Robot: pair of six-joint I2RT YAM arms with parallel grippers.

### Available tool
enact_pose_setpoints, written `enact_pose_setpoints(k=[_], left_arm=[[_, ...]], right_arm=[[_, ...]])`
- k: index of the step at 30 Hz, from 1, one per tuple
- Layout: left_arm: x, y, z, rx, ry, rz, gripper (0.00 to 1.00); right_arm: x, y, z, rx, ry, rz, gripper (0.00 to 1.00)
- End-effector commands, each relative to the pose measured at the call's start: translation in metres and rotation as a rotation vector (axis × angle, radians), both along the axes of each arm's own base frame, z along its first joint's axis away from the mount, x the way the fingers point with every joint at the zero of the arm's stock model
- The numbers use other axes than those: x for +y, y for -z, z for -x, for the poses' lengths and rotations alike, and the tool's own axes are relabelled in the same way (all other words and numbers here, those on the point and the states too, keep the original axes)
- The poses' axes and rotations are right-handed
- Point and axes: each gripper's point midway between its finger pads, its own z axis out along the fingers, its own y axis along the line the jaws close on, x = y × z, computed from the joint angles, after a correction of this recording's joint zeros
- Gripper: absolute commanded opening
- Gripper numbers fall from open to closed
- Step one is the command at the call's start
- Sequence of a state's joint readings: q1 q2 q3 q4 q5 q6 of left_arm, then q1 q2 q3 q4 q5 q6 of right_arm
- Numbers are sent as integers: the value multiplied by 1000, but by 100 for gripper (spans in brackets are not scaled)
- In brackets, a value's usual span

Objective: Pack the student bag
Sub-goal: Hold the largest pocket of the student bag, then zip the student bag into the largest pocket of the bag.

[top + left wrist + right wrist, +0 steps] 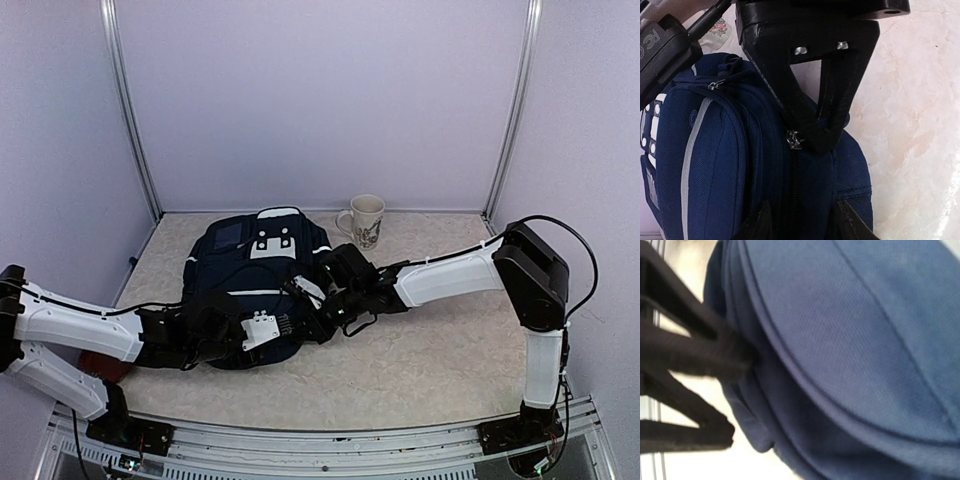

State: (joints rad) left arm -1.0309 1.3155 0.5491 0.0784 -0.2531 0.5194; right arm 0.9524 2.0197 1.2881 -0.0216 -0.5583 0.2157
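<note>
The student bag lies flat on the table, left of the middle, its white-grey patch towards the back wall; both arms reach in over its near end, the left from the left side and the right from the right.

Seen from the left wrist, the left gripper stands over the bag's navy side; its fingers are spread, one on each side of a raised zip seam, with the bag's fabric filling the gap between them; whether they press on it I cannot tell.

The right gripper comes down onto the same seam further along; its fingers are pressed together to a single tip that touches the fabric just beside a metal zip pull; whether the pull is caught between them I cannot tell.

Nothing of the bag's inside shows in any view.

A cream mug with a dark print stands upright near the bag's far right corner, apart from it; its contents cannot be made out.
</note>
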Motion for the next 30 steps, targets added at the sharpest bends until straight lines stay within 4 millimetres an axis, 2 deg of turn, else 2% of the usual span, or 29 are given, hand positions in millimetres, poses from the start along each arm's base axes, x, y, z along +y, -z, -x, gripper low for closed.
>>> enact_pose_setpoints(k=[1,11,13,16,17,19,24,27,30], left_arm=[[-6,-11,-3,-10,46,24,41],[-2,2,-32,-79,-44,-80,37],[-2,6,-33,-77,-51,-104,29],[1,10,-30,-74,-47,-125,5],[1,8,-28,-83,-42,-123,0],[0,1,-23,-94,-18,-109,0],[0,-12,-5,-77,36,-92,0],[-6,-18,16,-44,109,-66,0],[-14,-19,39,-1,184,-52,0]], right_arm=[[5,-25,3,-19,-25,-70,0],[6,-30,2,-18,-34,-85,0],[4,-30,2,-21,-26,-81,0],[-5,-29,-7,-18,23,-64,0],[-11,-29,-14,-15,50,-57,0],[-25,-25,-28,-9,115,-30,0],[-82,-9,-78,-73,332,135,0],[-117,-7,-103,-128,434,222,0],[-138,-15,-124,-182,492,267,0]])
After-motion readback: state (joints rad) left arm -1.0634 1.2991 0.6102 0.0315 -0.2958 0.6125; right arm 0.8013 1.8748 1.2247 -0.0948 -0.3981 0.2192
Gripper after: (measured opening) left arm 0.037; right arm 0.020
